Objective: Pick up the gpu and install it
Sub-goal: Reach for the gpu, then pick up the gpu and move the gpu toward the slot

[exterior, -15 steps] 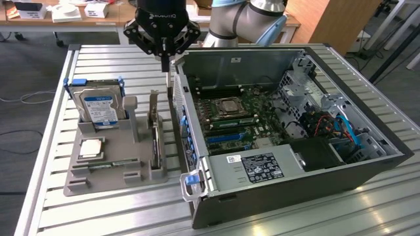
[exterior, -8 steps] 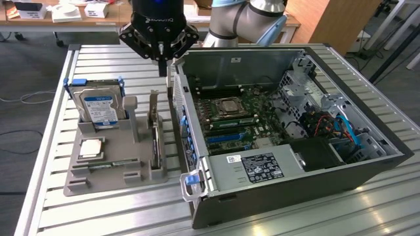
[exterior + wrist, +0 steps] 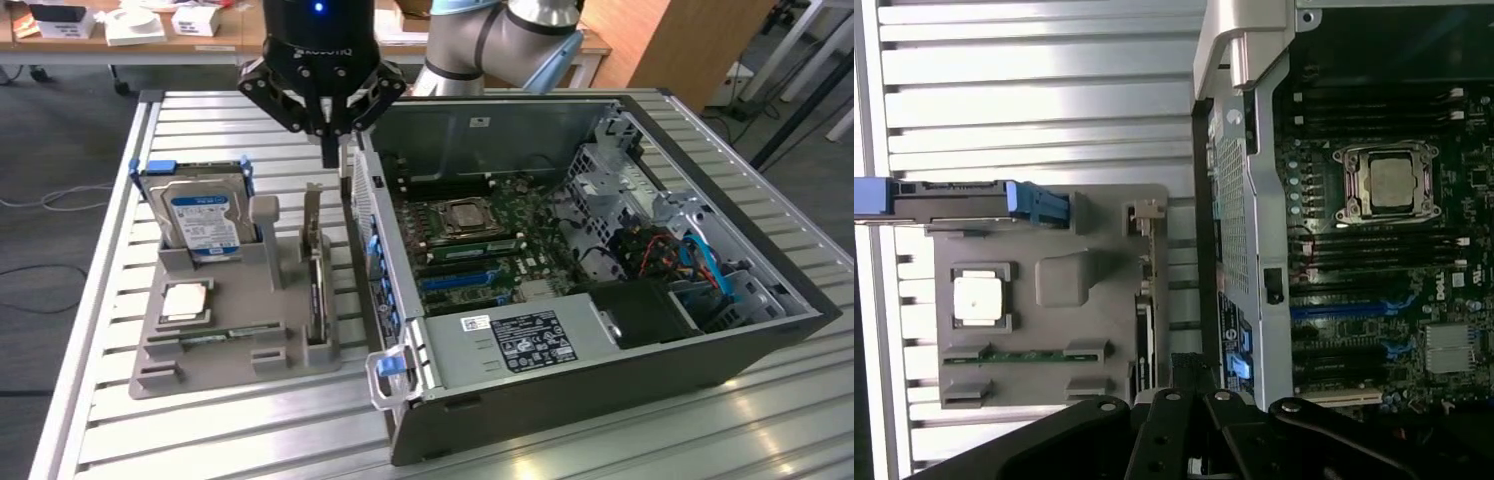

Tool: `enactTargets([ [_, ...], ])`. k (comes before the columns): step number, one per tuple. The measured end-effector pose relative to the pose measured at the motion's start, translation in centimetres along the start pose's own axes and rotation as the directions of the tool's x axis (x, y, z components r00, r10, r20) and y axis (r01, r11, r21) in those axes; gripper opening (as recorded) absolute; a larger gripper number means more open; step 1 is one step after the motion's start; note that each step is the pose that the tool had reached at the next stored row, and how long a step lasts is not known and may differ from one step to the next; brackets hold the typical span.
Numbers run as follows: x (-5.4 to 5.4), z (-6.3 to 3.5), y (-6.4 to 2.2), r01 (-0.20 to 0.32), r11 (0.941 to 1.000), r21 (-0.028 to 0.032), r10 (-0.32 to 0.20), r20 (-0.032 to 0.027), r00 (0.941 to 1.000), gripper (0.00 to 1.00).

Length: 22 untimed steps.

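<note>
Fingers together and empty, the end effector (image 3: 328, 150) hangs above the gpu (image 3: 315, 270), stood on edge in a grey holder (image 3: 220, 355), likely so its top edge can be gripped.

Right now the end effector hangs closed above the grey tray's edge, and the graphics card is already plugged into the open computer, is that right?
Not quite. The graphics card is not in the open computer; it stands on edge in a slot of the grey tray, beside it, as the exterior view shows. The end effector does hang closed above that edge.
</note>
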<state>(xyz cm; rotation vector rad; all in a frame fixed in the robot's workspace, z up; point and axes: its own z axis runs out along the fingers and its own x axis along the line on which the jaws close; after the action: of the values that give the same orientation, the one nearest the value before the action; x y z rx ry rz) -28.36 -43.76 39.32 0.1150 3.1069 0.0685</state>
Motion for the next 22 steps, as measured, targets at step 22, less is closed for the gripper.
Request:
enactTargets([
  [22,0.7,-0.14,-2.78,0.0,1.0,-0.0001,0.0,0.0001,1.0,0.11],
])
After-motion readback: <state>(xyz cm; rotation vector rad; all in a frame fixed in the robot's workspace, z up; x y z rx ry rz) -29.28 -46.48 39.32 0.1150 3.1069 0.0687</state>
